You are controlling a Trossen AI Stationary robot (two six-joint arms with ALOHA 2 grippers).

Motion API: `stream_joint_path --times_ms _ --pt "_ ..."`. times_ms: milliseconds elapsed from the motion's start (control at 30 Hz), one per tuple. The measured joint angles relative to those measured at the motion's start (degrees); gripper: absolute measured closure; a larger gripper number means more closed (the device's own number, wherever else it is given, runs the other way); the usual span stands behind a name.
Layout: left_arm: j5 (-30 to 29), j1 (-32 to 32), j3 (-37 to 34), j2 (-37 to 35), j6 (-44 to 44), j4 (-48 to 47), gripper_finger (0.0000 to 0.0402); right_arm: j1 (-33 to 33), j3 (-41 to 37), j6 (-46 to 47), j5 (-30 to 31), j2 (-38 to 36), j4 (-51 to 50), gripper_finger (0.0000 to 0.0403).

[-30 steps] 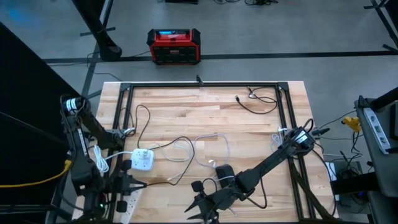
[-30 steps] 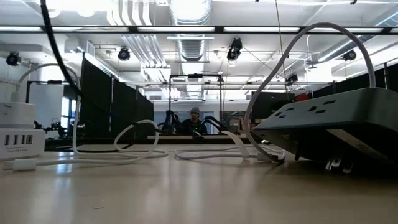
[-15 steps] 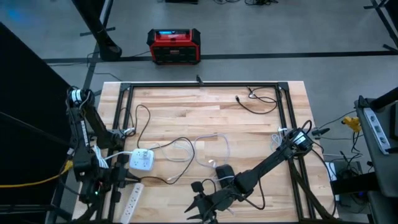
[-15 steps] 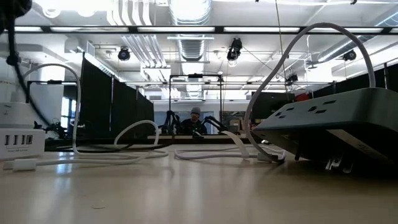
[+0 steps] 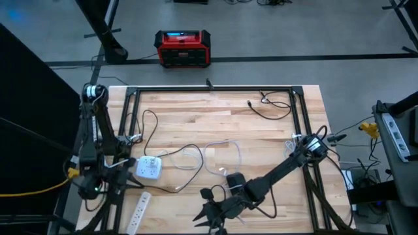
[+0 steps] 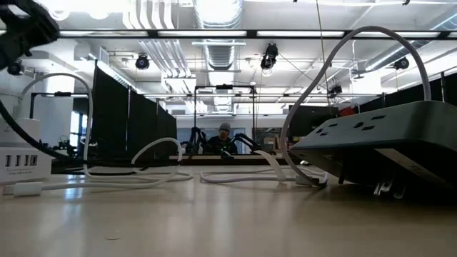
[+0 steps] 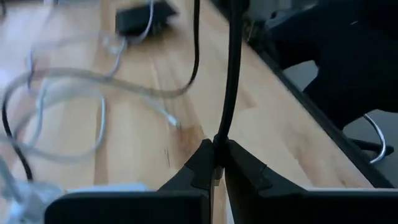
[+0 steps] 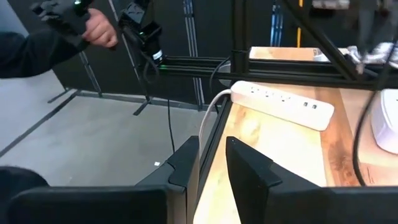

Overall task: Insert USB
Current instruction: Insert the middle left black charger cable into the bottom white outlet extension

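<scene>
surface [image 5: 261,140]: bare wood planks, loose white and black cables, room beyond with a seated person part-hidden | left gripper [image 7: 214,163]: jaws clenched on black cable [image 7: 231,81], still over the wood near the left edge | right gripper [image 8: 210,158]: near front edge, jaws narrowing, empty | white USB hub [image 5: 149,168]: left side; plug not discernible

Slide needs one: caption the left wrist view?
Left tool shut on a black cable above the wooden table.
</scene>
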Motion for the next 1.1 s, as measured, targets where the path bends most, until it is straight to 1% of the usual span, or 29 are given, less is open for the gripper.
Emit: stream_joint_path --times_ms 67,133,300,367,433,567,733,900,1100 --pt "-1.51 -1.32 -0.75 -1.99 3.41 3.47 0.0392 -0.42 0.0 1.22 0.09 0.0 -0.06 0.034" --pt "-1.26 -2.57 -1.61 -3.29 6.5 7.59 0.0392 -0.71 0.0 2.08 0.11 0.0 -0.21 0.0344" --pt "-1.61 -3.7 -6.09 -3.61 16.39 23.52 0.0392 -0.68 0.0 2.62 0.09 0.0 -0.22 0.0348" --pt "-2.43 -3.7 -8.04 -2.96 16.39 28.12 0.0392 -0.64 0.0 2.69 -0.05 0.0 -0.22 0.0348" --pt "-3.26 -3.7 -9.63 -2.4 14.44 30.61 0.0392 -0.66 0.0 2.79 -0.02 0.0 -0.18 0.0345" --pt "-3.93 -3.66 -11.03 -1.21 9.06 30.58 0.0392 -0.68 0.0 3.15 0.0 0.0 -0.2 0.0339" --pt "-4.37 -3.57 -11.13 0.38 7.85 30.34 0.0392 -0.67 0.0 2.91 -0.02 0.0 -0.22 0.0337" --pt "-4.18 -3.5 -11.81 1.89 6.03 29.98 0.0392 -0.68 0.0 2.75 -0.01 0.0 -0.26 0.0346" --pt "-2.72 -3.46 -14.11 1.36 4.4 29.4 0.0392 -0.68 0.0 3.12 0.0 0.0 -0.35 0.0354"
